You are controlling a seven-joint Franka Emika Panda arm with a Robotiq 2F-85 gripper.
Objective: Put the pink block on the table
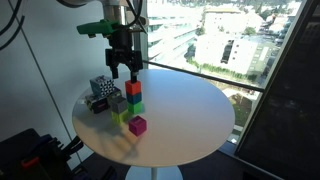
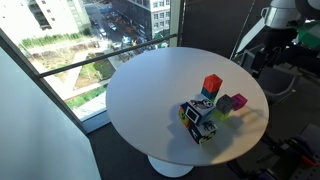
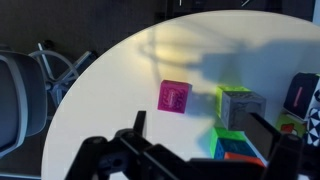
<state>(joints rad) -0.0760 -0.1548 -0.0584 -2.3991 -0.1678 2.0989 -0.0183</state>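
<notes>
A: How is the pincer [image 1: 124, 70] set?

B: Its jaws stand apart with nothing between them. In the wrist view the two fingers [image 3: 138, 124] reach up from the bottom edge, with only bare table [image 3: 120, 80] and blocks visible in the gap.

A: And the pink block [image 3: 175, 97]?

B: It lies flat on the table, out beyond the fingertips and nearer the finger on the left of that view. It touches neither finger. In both exterior views it stands alone on the white top, below the pincer and off to the side of the stack, close to it. It does not touch the stack.

A: What stack?

B: A red cube [image 1: 133, 89] sits on a blue cube, which sits on a green cube [image 1: 134, 103], off to one side of the pincer. The fingertips hang well higher than the red one; they do not touch it. A yellow-green cube [image 1: 122, 116] rests at the foot of the stack, on the side toward the pink block.

A: Anything else close by?

B: A black-and-white patterned cube [image 1: 100, 90] stands on another block below the pincer, on the far side of the stack from the pink block. In the wrist view an office chair [image 3: 20, 95] shows past the table's rim, well away from the pincer.
</notes>
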